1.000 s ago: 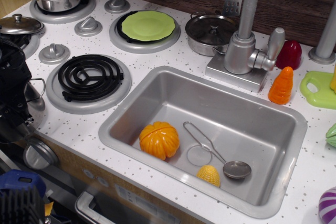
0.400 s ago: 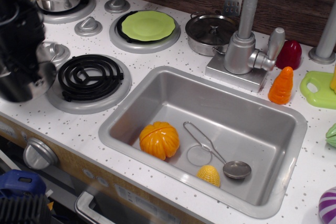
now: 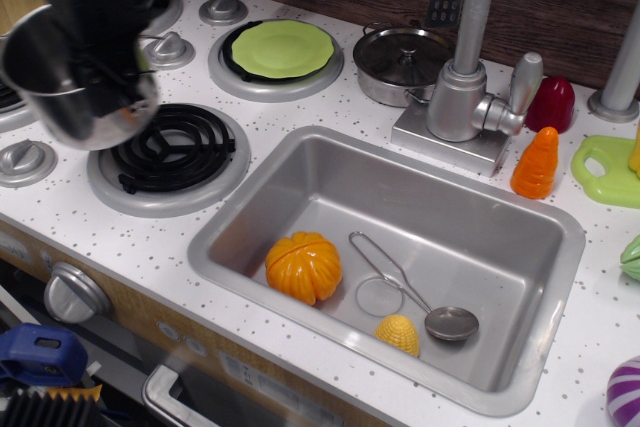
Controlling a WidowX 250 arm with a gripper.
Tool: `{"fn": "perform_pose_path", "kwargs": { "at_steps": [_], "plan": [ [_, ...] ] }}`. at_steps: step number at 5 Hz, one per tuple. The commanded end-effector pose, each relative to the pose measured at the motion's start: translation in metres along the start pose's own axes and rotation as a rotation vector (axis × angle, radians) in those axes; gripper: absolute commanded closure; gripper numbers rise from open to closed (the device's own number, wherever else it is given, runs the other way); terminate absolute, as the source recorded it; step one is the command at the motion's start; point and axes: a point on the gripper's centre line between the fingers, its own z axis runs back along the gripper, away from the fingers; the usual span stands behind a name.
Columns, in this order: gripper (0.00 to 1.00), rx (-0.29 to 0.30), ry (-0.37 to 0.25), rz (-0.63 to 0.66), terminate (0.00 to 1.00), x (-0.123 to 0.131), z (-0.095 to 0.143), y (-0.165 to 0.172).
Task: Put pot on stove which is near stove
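The white speckled counter [image 3: 330,112] carries the steel sink [image 3: 520,247], which holds an orange ribbed squash [image 3: 303,267], a small yellow corn piece [image 3: 398,334] and a wire-handled strainer [image 3: 410,292]; none of these has shifted since the earlier frames. Behind the sink stands the grey faucet [image 3: 468,77], and to its left sits the squat lidded pot [image 3: 400,62], unchanged. The burner with the lime-green plate [image 3: 282,48] lies at the rear centre. The stove [image 3: 175,152], a black spiral coil in a silver-grey ring, lies at the front left of the counter, just left of the sink. The pot [image 3: 75,82], motion-blurred, is now lifted clear of the counter and hangs over the left edge of the stove, overlapping the coil in this view; 0.4 s ago it was lower and further left, beside the ring, and 1.0 s ago it was at the far left edge of the view. The gripper [image 3: 100,7], a dark blurred mass above the pot, has risen and moved right with it; blur hides the fingers, so how far they are spread cannot be told, though the pot travels with the gripper. An orange cone [image 3: 537,162] and a dark red piece [image 3: 551,104] stand right of the faucet, as before
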Motion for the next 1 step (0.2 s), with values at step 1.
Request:
{"fn": "perform_pose_path", "kwargs": {
  "at_steps": [1],
  "plan": [
    [1.00, -0.016, -0.035, 0.021, 1.00, 0.0222, 0.0051, -0.0086]
  ]
}}
